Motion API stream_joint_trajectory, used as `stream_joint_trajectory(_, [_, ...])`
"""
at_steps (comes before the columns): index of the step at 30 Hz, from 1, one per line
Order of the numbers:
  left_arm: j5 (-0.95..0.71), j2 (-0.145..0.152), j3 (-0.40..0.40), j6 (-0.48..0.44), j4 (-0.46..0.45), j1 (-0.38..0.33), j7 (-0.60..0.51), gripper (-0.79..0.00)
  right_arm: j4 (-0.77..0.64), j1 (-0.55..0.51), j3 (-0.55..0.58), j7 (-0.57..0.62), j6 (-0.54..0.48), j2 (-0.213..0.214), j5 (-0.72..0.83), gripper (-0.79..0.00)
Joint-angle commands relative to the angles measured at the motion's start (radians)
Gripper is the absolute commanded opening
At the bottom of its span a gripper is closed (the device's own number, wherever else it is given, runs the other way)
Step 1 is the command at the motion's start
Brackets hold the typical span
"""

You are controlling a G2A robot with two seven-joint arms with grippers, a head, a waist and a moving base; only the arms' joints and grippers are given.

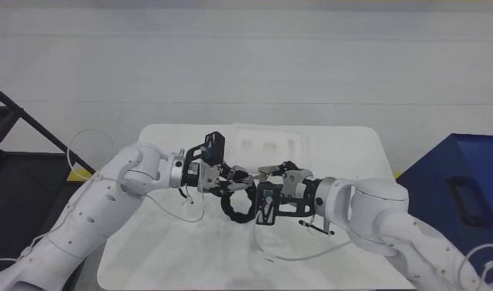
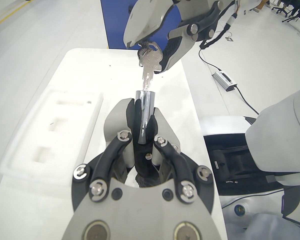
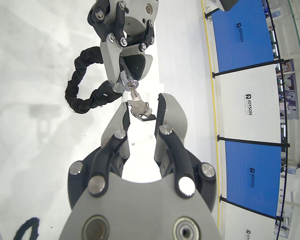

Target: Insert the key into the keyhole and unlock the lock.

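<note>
Chrome lock cylinder (image 2: pixel 144 116) sits clenched in the left gripper (image 2: pixel 143 106), above the white surface (image 1: pixel 339 145); its black fabric-covered cable loop (image 3: pixel 75 93) hangs beside it. Facing it, the right gripper (image 3: pixel 143 101) closes around the key's head, not yet gripping it, the blade's tip in the keyhole (image 3: pixel 131 84), most of it outside. A white foam tray (image 2: pixel 50 126) lies nearby. Blue panels (image 3: pixel 242 33) behind carry dark print.
</note>
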Motion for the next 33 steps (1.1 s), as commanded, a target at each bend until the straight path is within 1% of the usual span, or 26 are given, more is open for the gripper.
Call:
stream_joint_trajectory(1, [-0.003,0.001,0.002,0.0,-0.002,-0.001,-0.003,-0.785,0.001,0.002,-0.002,-0.001,0.0,-0.002,0.0,-0.696])
stream_joint_trajectory(2, [-0.004,0.002,0.002,0.0,-0.003,-0.002,-0.005,-0.785,0.003,0.002,-0.002,-0.004,0.002,-0.003,0.002,-0.757])
stream_joint_trajectory(3, [-0.005,0.003,0.003,0.0,-0.004,-0.003,-0.007,-0.785,0.003,0.003,-0.002,-0.01,0.001,-0.003,0.005,-0.785])
stream_joint_trajectory(9, [-0.008,0.006,0.01,0.0,-0.01,-0.007,-0.012,-0.785,0.019,-0.006,0.017,-0.042,0.008,-0.006,0.082,-0.785])
stream_joint_trajectory(15, [-0.003,0.006,0.02,0.0,-0.016,-0.015,-0.015,-0.785,0.058,-0.014,0.048,-0.046,0.017,-0.007,0.254,-0.785])
stream_joint_trajectory(18, [0.004,0.005,0.025,0.0,-0.019,-0.02,-0.011,-0.785,0.076,-0.017,0.062,-0.006,0.053,-0.007,0.326,-0.785])
stream_joint_trajectory(24, [0.049,-0.004,0.038,0.0,-0.012,-0.031,0.024,-0.785,0.112,-0.018,0.094,0.081,0.146,-0.007,0.522,-0.785])
stream_joint_trajectory(28, [0.088,-0.013,0.048,0.0,0.006,-0.038,0.059,-0.785,0.141,-0.018,0.112,0.112,0.195,-0.006,0.614,-0.785])
stream_joint_trajectory(30, [0.106,-0.018,0.053,0.0,0.011,-0.042,0.075,-0.785,0.159,-0.021,0.12,0.107,0.221,-0.008,0.669,-0.785])
stream_joint_trajectory(32, [0.123,-0.023,0.059,0.0,0.016,-0.044,0.09,-0.785,0.172,-0.016,0.122,0.125,0.228,-0.008,0.707,-0.785])
stream_joint_trajectory(33, [0.132,-0.025,0.061,0.0,0.02,-0.045,0.096,-0.785,0.175,-0.013,0.123,0.133,0.233,-0.008,0.718,-0.65])
